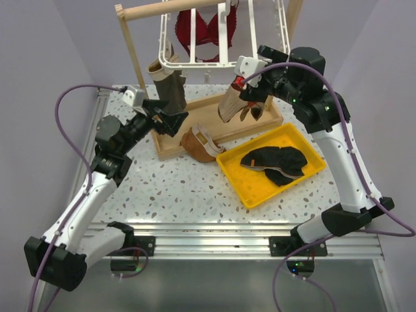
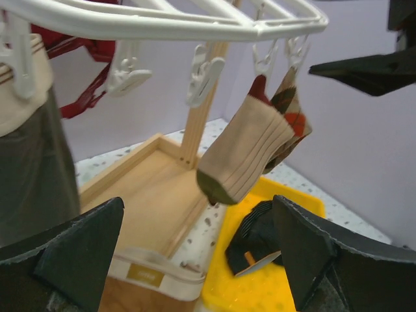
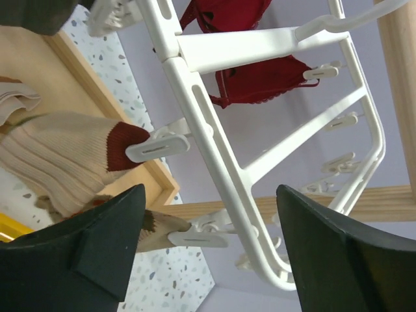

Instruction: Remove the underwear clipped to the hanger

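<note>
Left tool [image 1: 172, 121] is gaping open just below the dark grey underwear [image 1: 171, 90], which is hanging by its beige waistband from the hanger's [image 1: 223, 39] corner clip. Soft and light, it is probably calling for a pinch close under that clip. Right tool [image 3: 209, 214] is hovering open beside the socks [image 1: 234, 104].

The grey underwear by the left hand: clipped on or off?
Clipped on: the grey underwear hangs from a white clip on the hanger.

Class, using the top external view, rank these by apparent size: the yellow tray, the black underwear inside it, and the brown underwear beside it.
1. yellow tray, clearly largest
2. black underwear
3. brown underwear, somewhat smaller, though bunched up
</note>
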`<action>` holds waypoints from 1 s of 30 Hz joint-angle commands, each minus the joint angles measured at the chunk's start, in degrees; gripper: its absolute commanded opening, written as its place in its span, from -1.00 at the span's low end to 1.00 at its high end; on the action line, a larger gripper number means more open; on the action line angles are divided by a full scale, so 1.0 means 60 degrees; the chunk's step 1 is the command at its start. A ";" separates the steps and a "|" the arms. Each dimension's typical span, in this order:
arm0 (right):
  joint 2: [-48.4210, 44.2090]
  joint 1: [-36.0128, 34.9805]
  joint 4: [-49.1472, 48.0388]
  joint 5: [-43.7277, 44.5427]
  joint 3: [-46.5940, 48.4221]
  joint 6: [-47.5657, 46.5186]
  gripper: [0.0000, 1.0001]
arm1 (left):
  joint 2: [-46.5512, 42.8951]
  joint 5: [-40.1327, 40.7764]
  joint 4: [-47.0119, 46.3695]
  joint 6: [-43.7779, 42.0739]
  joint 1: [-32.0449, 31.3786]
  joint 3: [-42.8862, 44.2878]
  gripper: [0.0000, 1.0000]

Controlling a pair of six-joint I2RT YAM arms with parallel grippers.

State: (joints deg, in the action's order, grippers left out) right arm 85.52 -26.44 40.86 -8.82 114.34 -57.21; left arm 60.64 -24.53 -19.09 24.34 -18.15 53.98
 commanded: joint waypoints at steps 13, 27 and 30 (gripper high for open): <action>-0.1009 0.0055 0.4436 -0.3654 0.2052 -0.0526 0.91 | -0.2899 0.2520 0.3050 -0.2694 -0.0022 -0.2021 1.00; -0.1757 -0.0719 0.6450 -0.5581 -0.2350 -0.2831 0.93 | -0.5156 0.4967 0.3812 -0.1830 -0.0022 -0.3444 1.00; -0.1626 -0.1393 0.4840 -0.4381 -0.3787 -0.1586 0.91 | -0.5156 0.5275 0.4031 -0.1538 -0.0022 -0.3473 1.00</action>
State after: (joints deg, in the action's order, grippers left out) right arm 74.96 -32.14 74.26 -40.77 97.95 -72.97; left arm 29.78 2.52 3.42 12.19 -18.15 33.78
